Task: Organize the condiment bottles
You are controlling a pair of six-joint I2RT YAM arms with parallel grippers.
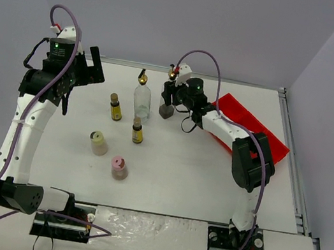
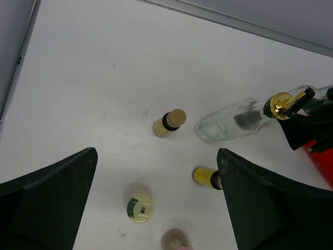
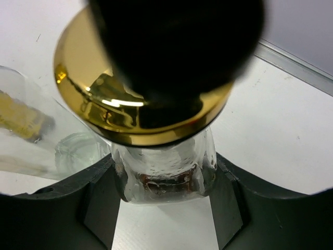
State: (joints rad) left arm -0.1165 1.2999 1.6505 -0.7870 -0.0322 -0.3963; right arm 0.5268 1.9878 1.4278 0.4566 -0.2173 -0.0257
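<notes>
Here, a tall clear glass bottle with a gold pour spout (image 3: 161, 172) sits clamped in the right tool (image 3: 163, 200).
It is upright at the rear middle of the white surface (image 1: 210, 171), just beside its twin glass bottle (image 1: 141, 100); the left tool (image 2: 157, 152) hangs spread wide.

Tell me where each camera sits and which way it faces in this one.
Top external: above and behind the bases, looking down on the table; both arms show whole, with the left gripper and the right gripper.
Left wrist: on the left arm, looking down between its open fingers at an amber bottle.
Right wrist: looking at a slant down on the gold spout of the held bottle, which its own fingers flank.
Shared: the free tall bottle appears in all three.
</notes>
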